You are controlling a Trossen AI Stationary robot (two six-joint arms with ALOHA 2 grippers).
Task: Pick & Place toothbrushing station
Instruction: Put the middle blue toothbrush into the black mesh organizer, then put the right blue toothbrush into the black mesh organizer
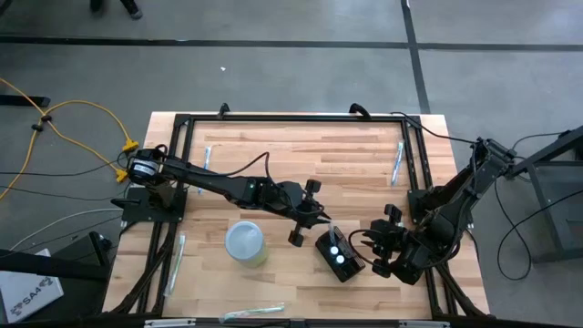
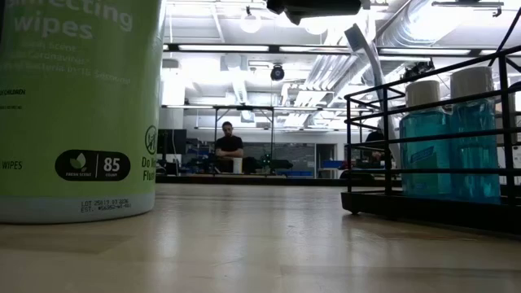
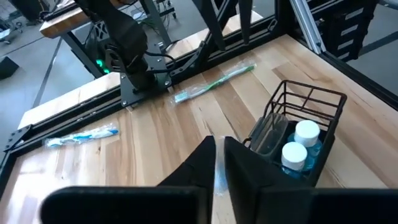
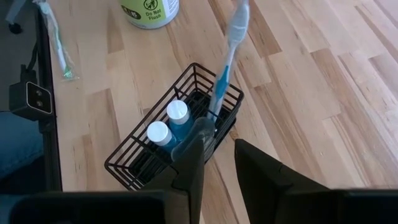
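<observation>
Wipes tub [image 2: 77, 110] sits closest to the lens in the low view, green, upright on the wood surface [image 1: 273, 146], left of everything else. Left gripper [image 3: 217, 144] hangs above the surface just right of the tub and just up-left of the toothbrushing station [image 4: 127, 163] in the high view. Its jaws are nearly together with only a thin slit between. A pale sliver shows in the slit, can't tell if they clamp it.

The station is a black wire basket standing flat near the front middle of the surface, between the two grippers. In the high view its long axis runs diagonally, from up-left to down-right. Two white-capped blue bottles [image 4: 168, 121] stand upright in one half. A blue-and-white toothbrush [image 4: 225, 68] stands in the other half, leaning, with its head up toward the left gripper.

Right gripper [image 4: 219, 135] is raised at the station's right long side. Its jaws are apart with a clear gap and nothing clamped; one finger overlaps the basket rim and the other is outside it. Neither touches the wire.
</observation>
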